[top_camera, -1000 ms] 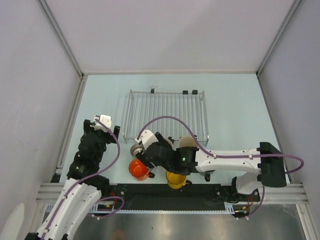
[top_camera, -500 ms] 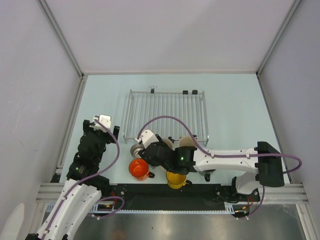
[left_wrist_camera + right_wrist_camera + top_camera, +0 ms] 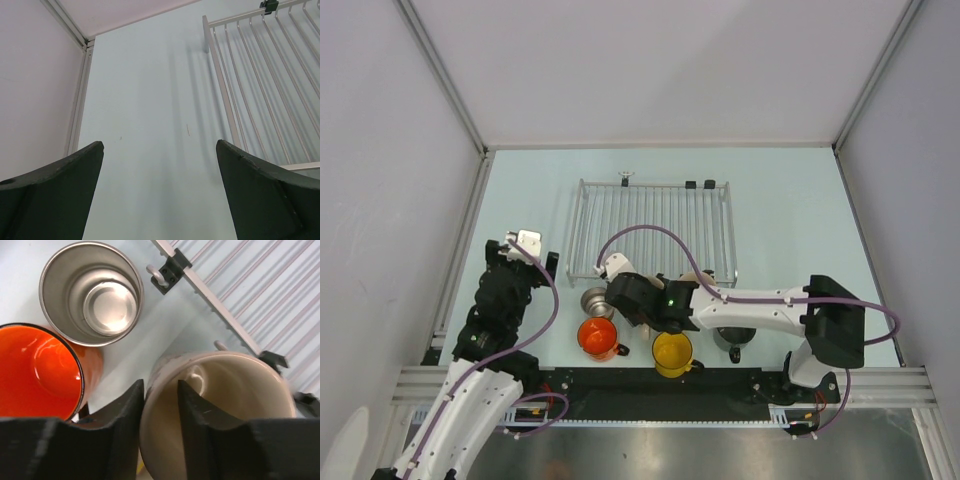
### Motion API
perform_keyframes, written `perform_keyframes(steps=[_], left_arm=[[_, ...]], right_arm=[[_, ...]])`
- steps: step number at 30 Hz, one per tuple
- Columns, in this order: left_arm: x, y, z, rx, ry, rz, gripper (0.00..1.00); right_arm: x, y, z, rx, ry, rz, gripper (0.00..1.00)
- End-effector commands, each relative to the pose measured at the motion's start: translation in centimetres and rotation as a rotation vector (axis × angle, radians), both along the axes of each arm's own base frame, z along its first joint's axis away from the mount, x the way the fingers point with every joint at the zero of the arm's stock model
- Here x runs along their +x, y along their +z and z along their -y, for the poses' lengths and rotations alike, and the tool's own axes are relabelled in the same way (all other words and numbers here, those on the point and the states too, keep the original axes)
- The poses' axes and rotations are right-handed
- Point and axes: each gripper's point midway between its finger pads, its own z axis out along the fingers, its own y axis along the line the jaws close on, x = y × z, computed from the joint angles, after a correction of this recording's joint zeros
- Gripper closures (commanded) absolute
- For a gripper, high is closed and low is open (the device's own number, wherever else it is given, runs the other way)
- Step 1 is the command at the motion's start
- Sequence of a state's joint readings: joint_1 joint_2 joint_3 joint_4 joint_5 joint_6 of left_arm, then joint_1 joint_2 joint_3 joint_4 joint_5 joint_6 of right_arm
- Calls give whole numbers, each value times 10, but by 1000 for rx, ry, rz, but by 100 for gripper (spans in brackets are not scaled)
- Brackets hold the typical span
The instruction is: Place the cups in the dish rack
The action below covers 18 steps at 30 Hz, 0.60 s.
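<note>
Right gripper [image 3: 160, 390] closing on the rim of the beige mug [image 3: 235, 385], six o'clock of the dish rack [image 3: 650, 215]; left gripper [image 3: 159, 150] gapes empty.

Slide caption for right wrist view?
Right end effector straddles beige mug rim, beside steel cup, orange mug and rack.

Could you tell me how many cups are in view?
6: steel cup and orange mug left of the right gripper, beige mug with rim between its fingers, second beige mug, yellow mug and dark grey mug right of those; more may be hidden.
</note>
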State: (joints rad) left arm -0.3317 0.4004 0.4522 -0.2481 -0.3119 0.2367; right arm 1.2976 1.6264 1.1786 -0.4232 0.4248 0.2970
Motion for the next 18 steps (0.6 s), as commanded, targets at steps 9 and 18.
perform_keyframes(steps=[9, 18], left_arm=[[3, 7, -1, -26, 24, 16, 0], [1, 49, 12, -77, -42, 38, 0]], right_arm=[[19, 10, -9, 27, -21, -74, 100], [-5, 139, -11, 337, 54, -6, 100]])
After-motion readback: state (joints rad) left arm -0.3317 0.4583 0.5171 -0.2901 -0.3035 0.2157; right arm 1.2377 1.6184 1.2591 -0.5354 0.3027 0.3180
